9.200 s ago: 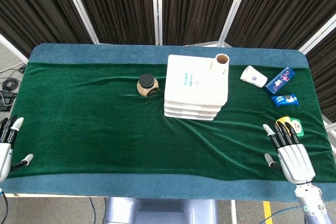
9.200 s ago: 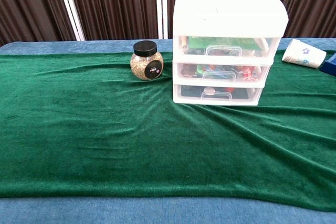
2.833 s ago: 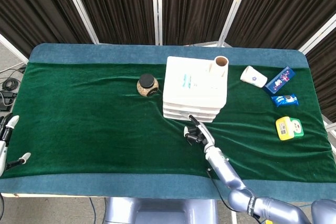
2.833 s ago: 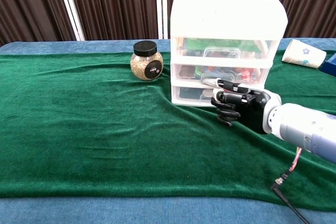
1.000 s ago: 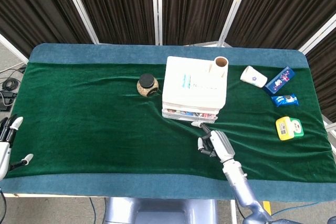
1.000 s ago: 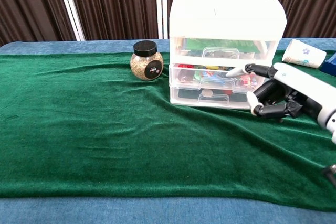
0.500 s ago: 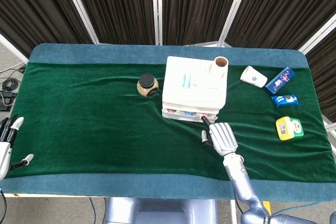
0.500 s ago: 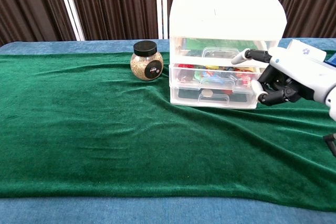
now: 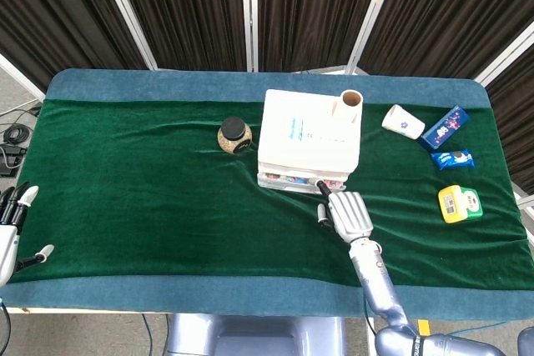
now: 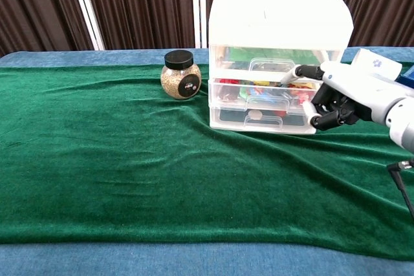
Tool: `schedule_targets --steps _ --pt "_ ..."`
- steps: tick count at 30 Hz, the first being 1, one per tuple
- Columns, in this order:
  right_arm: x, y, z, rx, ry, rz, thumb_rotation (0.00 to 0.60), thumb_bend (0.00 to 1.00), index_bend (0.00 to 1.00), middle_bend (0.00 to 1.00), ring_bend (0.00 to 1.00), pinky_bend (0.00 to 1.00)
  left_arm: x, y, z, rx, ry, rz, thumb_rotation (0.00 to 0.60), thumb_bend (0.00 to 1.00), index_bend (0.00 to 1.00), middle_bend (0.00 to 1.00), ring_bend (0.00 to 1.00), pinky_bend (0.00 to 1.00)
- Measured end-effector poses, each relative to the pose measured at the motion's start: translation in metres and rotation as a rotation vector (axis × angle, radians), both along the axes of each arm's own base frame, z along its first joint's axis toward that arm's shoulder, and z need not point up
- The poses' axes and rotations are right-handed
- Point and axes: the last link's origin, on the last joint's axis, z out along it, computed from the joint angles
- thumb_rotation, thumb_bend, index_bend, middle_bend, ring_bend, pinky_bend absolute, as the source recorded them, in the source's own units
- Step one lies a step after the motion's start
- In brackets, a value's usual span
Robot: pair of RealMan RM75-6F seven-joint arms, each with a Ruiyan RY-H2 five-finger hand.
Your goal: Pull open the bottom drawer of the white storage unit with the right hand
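Note:
The white storage unit [image 9: 309, 141] [image 10: 279, 24] stands mid-table with three clear drawers. Its bottom drawer [image 10: 262, 118] has a small handle at its middle, and no finger is on that handle. From above, a strip of colourful contents shows along the unit's front edge, so a drawer stands slightly out; I cannot tell which one. My right hand [image 9: 350, 214] [image 10: 333, 98] is at the unit's front right corner, fingers curled in, with one finger stretched toward the middle drawer. A fingertip [image 10: 315, 121] touches the bottom drawer's right end. My left hand [image 9: 8, 235] hangs open at the table's near left edge.
A black-lidded jar [image 9: 234, 135] [image 10: 179, 74] stands left of the unit and a cardboard tube [image 9: 351, 102] on its top. A paper cup [image 9: 403, 121], a blue box [image 9: 445, 127], a blue packet [image 9: 453, 159] and a yellow-green pack [image 9: 459, 203] lie at the right.
Over the last second my right hand came down and closed in on the unit's front right corner. A drawer of the unit has come slightly out.

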Motion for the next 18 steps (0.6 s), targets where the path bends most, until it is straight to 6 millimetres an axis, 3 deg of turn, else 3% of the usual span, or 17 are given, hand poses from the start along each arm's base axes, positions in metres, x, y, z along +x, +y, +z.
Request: schedule_targets --steps 12,18 --pt "0.0023 -0.0048 -0.0073 0.032 -0.003 -0.026 0.600 0.61 0.23 0.89 0.94 0.82 -0.0003 0.0004 0.0004 0.001 -0.002 0.001 0.600 0.08 0.00 0.00 0.00 0.00" --pt "0.0056 -0.0094 -0.0101 0.026 -0.003 -0.030 0.600 0.62 0.35 0.90 0.95 0.82 -0.0002 0.0003 0.0002 0.000 -0.002 0.001 0.600 0.08 0.00 0.00 0.00 0.00"
